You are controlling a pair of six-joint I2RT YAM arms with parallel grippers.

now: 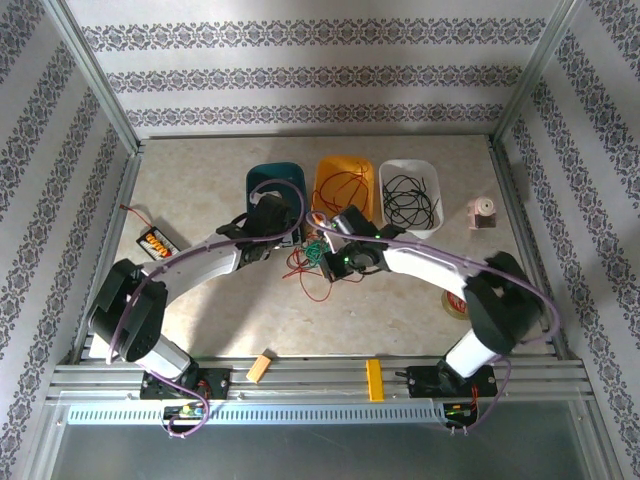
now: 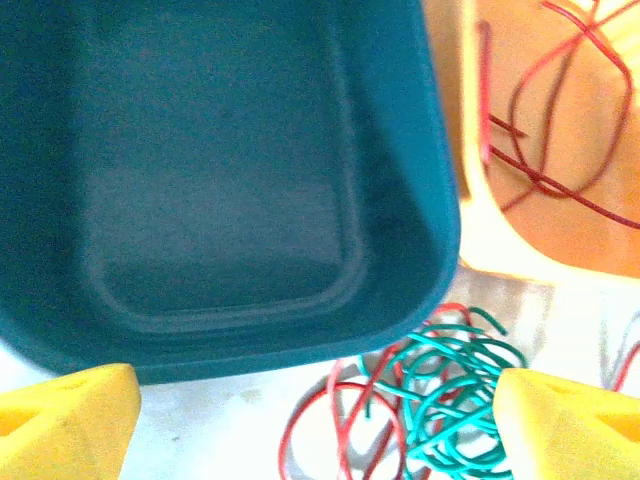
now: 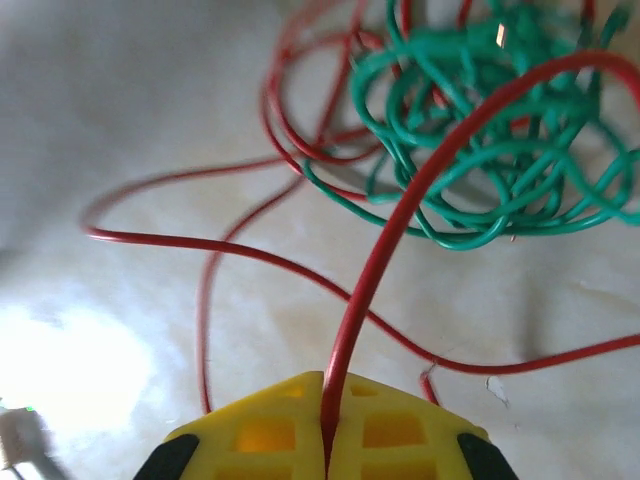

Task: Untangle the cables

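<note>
Yellow plastic fingers (image 3: pixel 290 395) of the right gripper (image 3: pixel 325 385) sit closest, pressed fully together on a thin red wire (image 3: pixel 400 200) that rises from between them and arcs over a dense knot of thin green wire (image 3: pixel 500 170). Just beyond, more red loops lie slack on the pale marbled tabletop (image 3: pixel 150 100), some threading under the green knot.

The left gripper (image 2: pixel 315 390) hangs a little farther back, its fingers spread wide and holding nothing, above the near rim of a teal plastic bin (image 2: pixel 430 210). From its camera the green knot and red loops lie on the tabletop just in front of that rim. Beyond that stand an orange plastic bin (image 2: pixel 570 240) holding red strands (image 2: pixel 545 180) and, seen from overhead, a white plastic bin (image 1: pixel 410 163) holding coiled black wire (image 1: pixel 405 195).

The step in hand looks like drawing the pinched red strand out of the knot. It probably goes best as a slow, steady pull up and away from the green mass, along the line the strand takes now, so the loops slide free rather than cinch tight. If the green knot begins to lift with it, the free left fingers could come down and pin it to the tabletop. A thin, springy wire may slip from a tip pinch, so jerks are best avoided.
</note>
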